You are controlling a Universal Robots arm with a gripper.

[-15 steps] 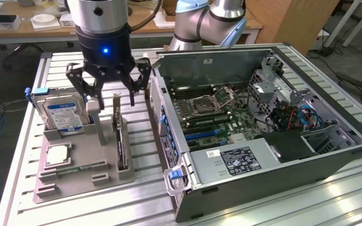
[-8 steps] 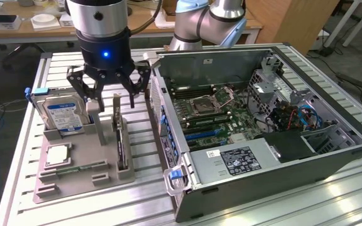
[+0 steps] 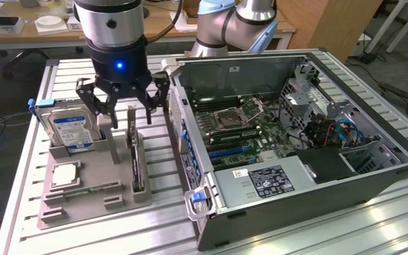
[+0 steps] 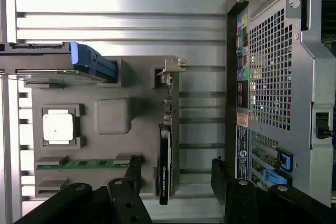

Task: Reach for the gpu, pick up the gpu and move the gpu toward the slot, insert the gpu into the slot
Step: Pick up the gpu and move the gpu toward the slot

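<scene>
The gpu [image 3: 134, 155] is a thin dark card standing on edge in a grey holder block [image 3: 122, 171], its pale metal bracket [image 3: 132, 115] at the far end. In the wrist view the gpu [image 4: 165, 153] appears edge-on, with the bracket [image 4: 171, 68] beyond it. My gripper [image 3: 123, 109] hangs open just above the card's bracket end, its black fingers spread to either side and touching nothing. The wrist view shows my gripper [image 4: 176, 182] with fingertips [image 4: 131, 174] straddling the card from above. Blue slots [image 3: 229, 151] lie on the motherboard inside the open computer case [image 3: 374, 175].
The holder [image 4: 113, 116] also carries a silver blue-labelled hard drive [image 3: 70, 128], a square processor chip [image 3: 64, 174] and a green memory stick [image 3: 83, 189]. The case's perforated rear wall [image 4: 273, 77] stands close beside the holder. Everything rests on a slatted aluminium table [image 3: 374, 223].
</scene>
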